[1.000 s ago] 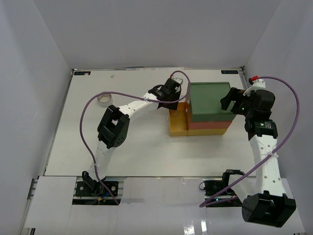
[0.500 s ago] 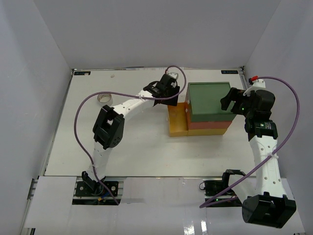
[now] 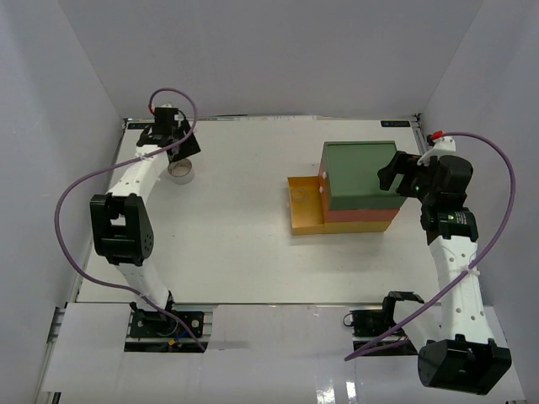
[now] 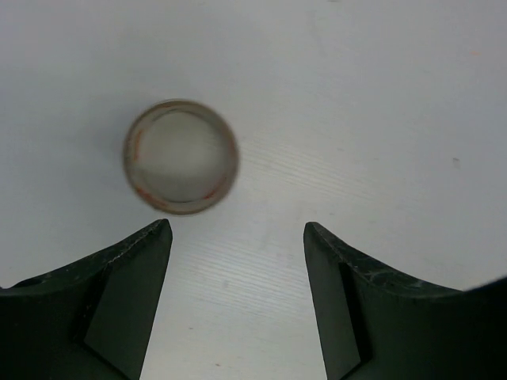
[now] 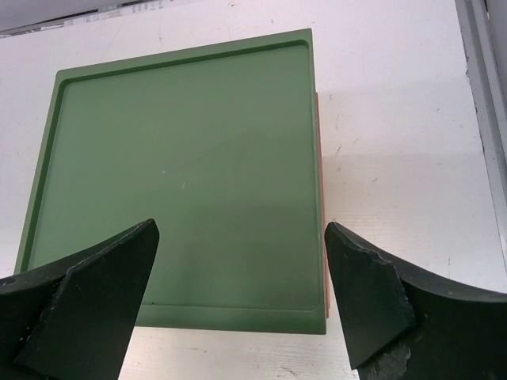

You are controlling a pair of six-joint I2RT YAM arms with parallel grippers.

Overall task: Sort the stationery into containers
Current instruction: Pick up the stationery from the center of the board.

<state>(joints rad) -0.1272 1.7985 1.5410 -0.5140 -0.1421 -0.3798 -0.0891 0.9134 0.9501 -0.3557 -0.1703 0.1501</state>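
Left pincer (image 4: 236, 237) released, empty, upper left of top view | tape roll (image 4: 181, 156) just beyond it, not touching | right pincer (image 5: 242, 233) spread wide above green tray (image 5: 174, 150)

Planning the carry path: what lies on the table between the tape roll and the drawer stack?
Nothing. In the top view, the table between the tape roll and the drawer stack is bare white surface.

The tape roll (image 4: 181, 156) is pale grey with a thin reddish trace on its rim. The drawer stack shows a dark green top tray (image 5: 178, 182), an orange-red middle tray (image 3: 362, 215) and a yellow bottom tray (image 3: 305, 206). The table (image 3: 236, 244) is white and the cable (image 3: 59, 217) purple.
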